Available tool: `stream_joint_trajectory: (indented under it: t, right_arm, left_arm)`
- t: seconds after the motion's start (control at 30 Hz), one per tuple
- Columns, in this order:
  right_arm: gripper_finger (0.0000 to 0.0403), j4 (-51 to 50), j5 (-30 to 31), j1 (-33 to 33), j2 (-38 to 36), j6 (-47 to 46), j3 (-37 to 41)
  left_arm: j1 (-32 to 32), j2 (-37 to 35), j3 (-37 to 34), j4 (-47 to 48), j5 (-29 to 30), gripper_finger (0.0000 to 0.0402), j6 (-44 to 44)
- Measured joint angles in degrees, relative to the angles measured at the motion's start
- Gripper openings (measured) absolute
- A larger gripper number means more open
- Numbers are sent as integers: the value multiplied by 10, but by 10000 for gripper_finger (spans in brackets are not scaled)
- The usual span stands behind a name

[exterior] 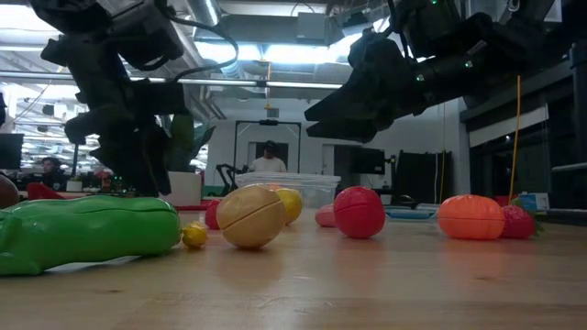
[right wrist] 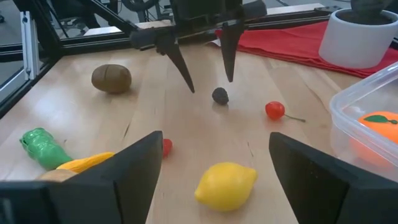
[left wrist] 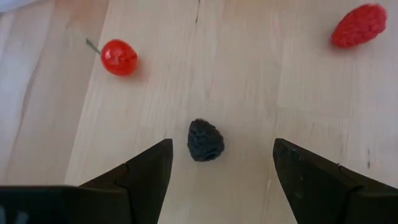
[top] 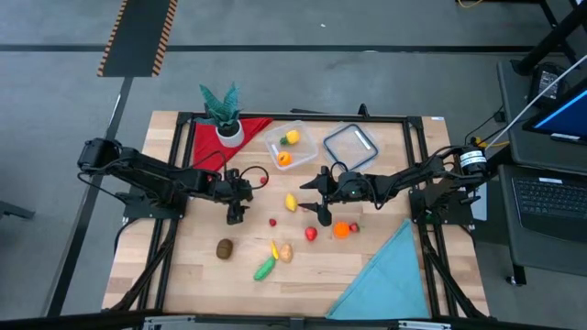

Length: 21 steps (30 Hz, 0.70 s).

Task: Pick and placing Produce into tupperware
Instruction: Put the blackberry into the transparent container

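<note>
We work on a pale wooden bench (top: 303, 275), with the small clear square plastic tupperware (top: 292, 147) near its far edge, already holding an orange piece (top: 284, 159) and a yellow one (top: 292, 137). Most produce is loose on the boards: a yellow toy lemon (right wrist: 225, 184), a brown kiwi-like fruit (right wrist: 111, 78), a green vegetable (right wrist: 42, 147), a red strawberry (left wrist: 358, 26) and a red cherry with a stem (left wrist: 118, 56).

Our left tool (left wrist: 221, 165) hangs with its jaws wide, straddling a small black berry (left wrist: 205, 139) from above, not yet touching it. Our right tool (right wrist: 214, 165) waits near the middle of the bench, jaws also wide and empty, with the lemon just ahead.

The risk, as we judge it, lies in the berry's size and roundness: an off-centre pinch could squirt it sideways towards the cherry, or the fingertips (left wrist: 155, 163) could scrape the wood if we descend too far. The two arms are close, so a careless carry to the tupperware might clip the right one.
</note>
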<state>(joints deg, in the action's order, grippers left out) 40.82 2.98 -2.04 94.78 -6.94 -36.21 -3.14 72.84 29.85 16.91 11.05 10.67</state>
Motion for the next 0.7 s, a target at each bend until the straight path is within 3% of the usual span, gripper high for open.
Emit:
stream_joint_trajectory:
  t: [0.37,0.7]
  right_arm:
    - [295,0,0,0,0,1,0]
    - [295,0,0,0,0,0,0]
  left_arm:
    - [0,3,0,-7,1,269,28]
    - [0,59,0,-13,12,269,28]
